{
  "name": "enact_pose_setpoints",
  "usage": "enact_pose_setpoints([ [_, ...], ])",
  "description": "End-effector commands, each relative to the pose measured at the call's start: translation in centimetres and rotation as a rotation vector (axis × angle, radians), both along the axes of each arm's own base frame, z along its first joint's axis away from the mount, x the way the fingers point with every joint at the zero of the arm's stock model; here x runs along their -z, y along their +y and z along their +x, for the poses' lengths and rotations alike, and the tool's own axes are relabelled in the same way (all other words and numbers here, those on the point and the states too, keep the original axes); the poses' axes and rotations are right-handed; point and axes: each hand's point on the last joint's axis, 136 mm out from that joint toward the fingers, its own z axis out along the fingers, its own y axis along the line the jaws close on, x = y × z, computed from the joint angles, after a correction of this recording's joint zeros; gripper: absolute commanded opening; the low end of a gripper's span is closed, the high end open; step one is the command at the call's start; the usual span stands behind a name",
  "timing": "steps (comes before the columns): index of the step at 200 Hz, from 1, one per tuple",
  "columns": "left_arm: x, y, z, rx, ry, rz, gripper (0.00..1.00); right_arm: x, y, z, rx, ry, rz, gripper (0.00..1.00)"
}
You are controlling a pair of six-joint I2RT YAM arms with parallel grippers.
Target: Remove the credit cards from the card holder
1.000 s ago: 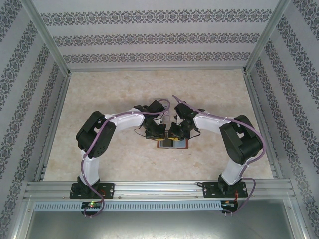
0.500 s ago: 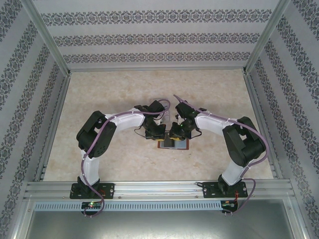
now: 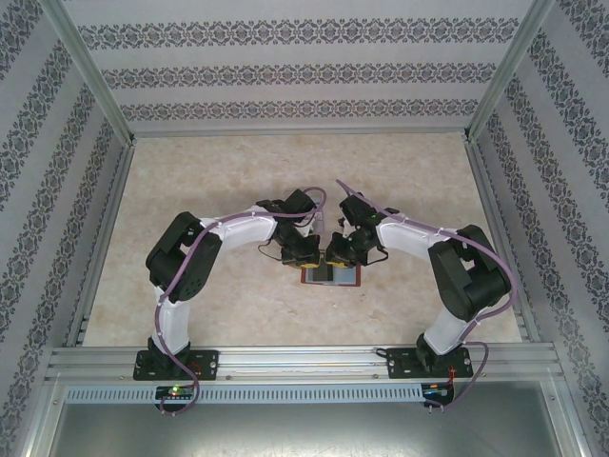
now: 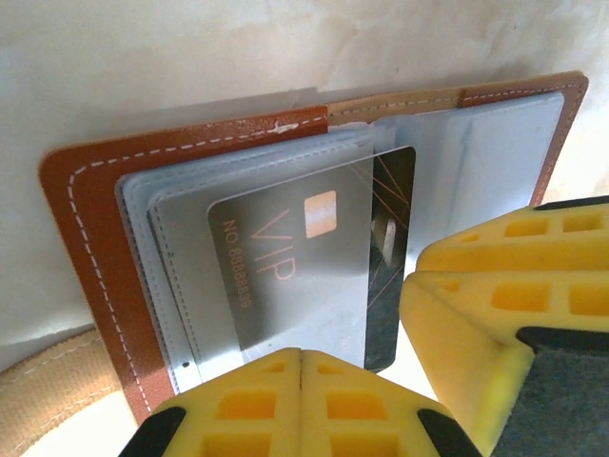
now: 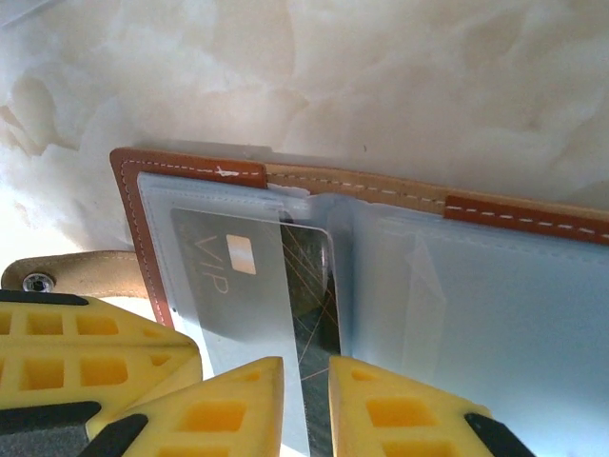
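The card holder (image 3: 332,276) lies open on the table, reddish-brown leather (image 4: 86,238) with blue-grey clear pockets (image 5: 457,314). One grey credit card (image 4: 304,267) marked VIP sits in the left pocket. Its dark right strip (image 5: 319,286) sticks out past the sleeve's edge. My left gripper (image 4: 302,354) is shut, its tips resting on the near edge of that pocket. My right gripper (image 5: 305,376) stands just beside it, jaws a narrow gap apart, straddling the card's exposed dark strip, which lies flat under them. In the top view both grippers (image 3: 309,255) (image 3: 340,253) crowd over the holder.
The holder's tan strap tab (image 4: 43,405) (image 5: 86,271) trails off its left side. The right gripper's yellow fingers (image 4: 476,314) sit close by the left gripper's. Pale marbled tabletop (image 3: 209,171) surrounds the holder, bounded by metal rails and patterned walls.
The right arm has edged slightly outward over the holder and its jaws have narrowed a little. The left arm and the holder have stayed put.
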Motion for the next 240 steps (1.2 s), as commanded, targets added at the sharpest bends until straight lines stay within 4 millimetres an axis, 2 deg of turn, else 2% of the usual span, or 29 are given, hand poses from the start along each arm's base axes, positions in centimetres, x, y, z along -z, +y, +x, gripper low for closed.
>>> enact_pose_setpoints([
  [1,0.3,-0.2,0.3,-0.003,0.019,-0.008,0.00,0.8,-0.2,-0.1,0.012,0.024,0.009,0.21],
  [77,3.2,1.6,-0.9,0.016,0.070,0.100,0.00,1.3,-0.9,-0.4,0.005,0.030,-0.025,0.23],
  [119,3.3,1.8,-1.0,0.015,0.073,0.104,0.00,1.8,-0.8,-0.6,-0.002,0.039,-0.021,0.24],
  [172,3.4,1.7,-0.9,0.015,0.074,0.102,0.00,1.9,0.1,-0.6,-0.013,0.049,0.068,0.22],
  [240,3.6,1.8,-1.1,0.012,0.083,0.110,0.00,0.6,0.9,-0.5,-0.008,0.016,0.211,0.16],
])
